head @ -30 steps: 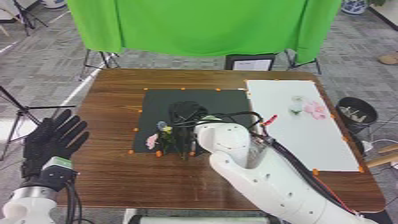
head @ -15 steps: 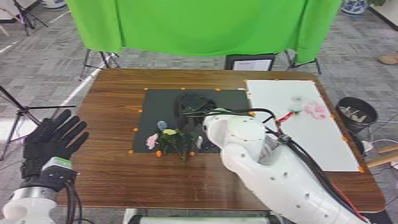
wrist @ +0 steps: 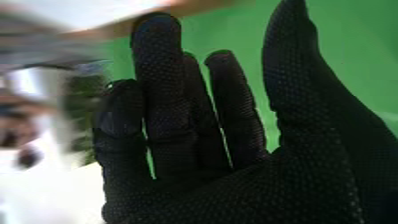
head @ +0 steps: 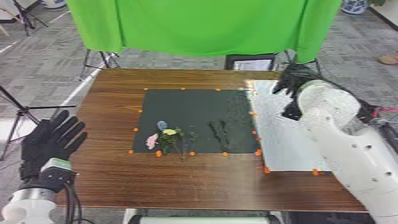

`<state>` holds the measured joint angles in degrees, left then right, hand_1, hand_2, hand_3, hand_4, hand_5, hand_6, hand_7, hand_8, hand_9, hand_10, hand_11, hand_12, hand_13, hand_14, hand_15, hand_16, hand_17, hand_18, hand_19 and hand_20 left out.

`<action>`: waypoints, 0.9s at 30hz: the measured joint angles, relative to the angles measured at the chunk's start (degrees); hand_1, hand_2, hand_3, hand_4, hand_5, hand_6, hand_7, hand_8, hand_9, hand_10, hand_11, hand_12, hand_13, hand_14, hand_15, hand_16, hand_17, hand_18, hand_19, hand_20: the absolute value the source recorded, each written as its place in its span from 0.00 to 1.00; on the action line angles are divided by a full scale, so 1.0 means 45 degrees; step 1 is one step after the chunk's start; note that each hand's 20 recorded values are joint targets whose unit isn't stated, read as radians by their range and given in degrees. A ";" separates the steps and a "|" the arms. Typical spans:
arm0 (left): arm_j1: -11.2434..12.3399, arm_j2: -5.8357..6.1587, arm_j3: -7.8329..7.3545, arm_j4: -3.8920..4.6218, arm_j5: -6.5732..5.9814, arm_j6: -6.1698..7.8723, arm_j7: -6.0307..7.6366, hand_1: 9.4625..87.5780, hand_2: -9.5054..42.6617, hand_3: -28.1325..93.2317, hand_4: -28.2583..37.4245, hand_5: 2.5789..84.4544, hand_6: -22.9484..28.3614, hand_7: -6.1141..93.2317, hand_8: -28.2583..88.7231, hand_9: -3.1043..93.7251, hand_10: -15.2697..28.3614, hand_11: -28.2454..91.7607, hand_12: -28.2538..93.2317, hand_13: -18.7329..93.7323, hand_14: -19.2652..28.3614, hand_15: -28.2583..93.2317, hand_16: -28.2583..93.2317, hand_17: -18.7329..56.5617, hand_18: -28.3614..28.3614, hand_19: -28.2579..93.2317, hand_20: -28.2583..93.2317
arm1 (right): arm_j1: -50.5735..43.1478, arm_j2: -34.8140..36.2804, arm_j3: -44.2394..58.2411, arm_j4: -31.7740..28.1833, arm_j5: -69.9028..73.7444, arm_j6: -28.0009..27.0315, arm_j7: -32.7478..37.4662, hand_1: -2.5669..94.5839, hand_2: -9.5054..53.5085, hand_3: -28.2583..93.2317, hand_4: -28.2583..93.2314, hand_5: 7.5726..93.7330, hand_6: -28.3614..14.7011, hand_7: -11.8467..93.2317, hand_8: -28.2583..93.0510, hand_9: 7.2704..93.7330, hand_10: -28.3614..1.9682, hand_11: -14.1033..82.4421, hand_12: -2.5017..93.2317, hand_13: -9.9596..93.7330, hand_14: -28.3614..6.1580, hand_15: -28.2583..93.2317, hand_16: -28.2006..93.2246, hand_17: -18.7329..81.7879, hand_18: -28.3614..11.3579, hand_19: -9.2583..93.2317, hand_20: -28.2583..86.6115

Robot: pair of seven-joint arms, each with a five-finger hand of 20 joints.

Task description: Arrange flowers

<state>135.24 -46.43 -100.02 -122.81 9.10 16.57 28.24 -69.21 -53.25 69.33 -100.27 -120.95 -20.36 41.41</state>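
- Right hand (head: 300, 79): fingers straight, released, at the desk's (head: 107, 175) one o'clock.
- Left hand (head: 51, 142): fingers straight, released, at nine o'clock.
- Pink flower (head: 152, 142), yellow flower (head: 170, 132), blue flower (head: 162, 124): toward seven o'clock on the black mat (head: 191, 105).

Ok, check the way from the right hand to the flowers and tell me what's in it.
Nothing upright is visible between the right hand and the flowers. Thin dark pieces lie on the black mat, right of the flowers and near the direct line; a low approach might brush them.
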 measured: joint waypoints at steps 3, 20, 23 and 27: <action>0.0038 0.0000 0.0000 0.0000 -0.0016 -0.0022 0.0012 0.23 0.39 0.85 0.01 0.47 0.65 0.20 0.17 0.39 0.73 0.41 0.34 0.37 0.75 0.53 0.19 0.14 0.79 0.54 0.31 | -0.0062 0.0705 0.0593 0.0099 0.0204 -0.0980 0.0536 0.46 0.00 0.86 0.00 0.53 0.58 0.24 0.14 0.53 0.49 0.24 0.15 0.74 0.50 0.64 0.41 0.56 0.17 0.94 0.54; 0.0002 0.0038 0.0171 0.0000 -0.0036 -0.0060 0.0158 0.23 0.39 0.85 0.01 0.46 0.64 0.20 0.17 0.38 0.73 0.41 0.34 0.37 0.76 0.53 0.19 0.14 0.79 0.54 0.31 | -0.0152 0.0504 0.0748 0.1154 0.0878 -0.2672 -0.0252 0.49 0.00 0.85 0.00 0.48 0.60 0.24 0.14 0.48 0.60 0.23 0.14 0.72 0.52 0.61 0.40 0.54 0.18 0.90 0.54; -0.0043 0.0036 0.0282 0.0000 -0.0021 -0.0070 0.0135 0.23 0.39 0.85 0.01 0.46 0.64 0.20 0.17 0.38 0.73 0.41 0.34 0.37 0.75 0.53 0.19 0.14 0.79 0.54 0.31 | 0.0061 0.0322 0.0582 0.1783 0.1099 -0.2362 -0.0243 0.52 0.00 0.83 0.00 0.52 0.63 0.26 0.13 0.52 0.61 0.25 0.14 0.74 0.54 0.59 0.40 0.55 0.18 0.90 0.54; -0.0150 0.0035 0.0468 0.0000 -0.0009 -0.0091 0.0108 0.23 0.39 0.85 0.01 0.46 0.65 0.20 0.17 0.38 0.73 0.41 0.34 0.37 0.76 0.53 0.19 0.14 0.79 0.54 0.31 | 0.0097 0.0289 0.0341 0.2310 0.1077 -0.1416 -0.0249 0.56 0.00 0.81 0.00 0.63 0.70 0.28 0.13 0.68 0.65 0.27 0.15 0.78 0.58 0.57 0.43 0.56 0.20 0.90 0.54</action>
<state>134.56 -46.28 -97.91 -122.81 9.06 16.16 28.72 -68.78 -51.95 70.86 -89.88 -116.11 -26.74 40.29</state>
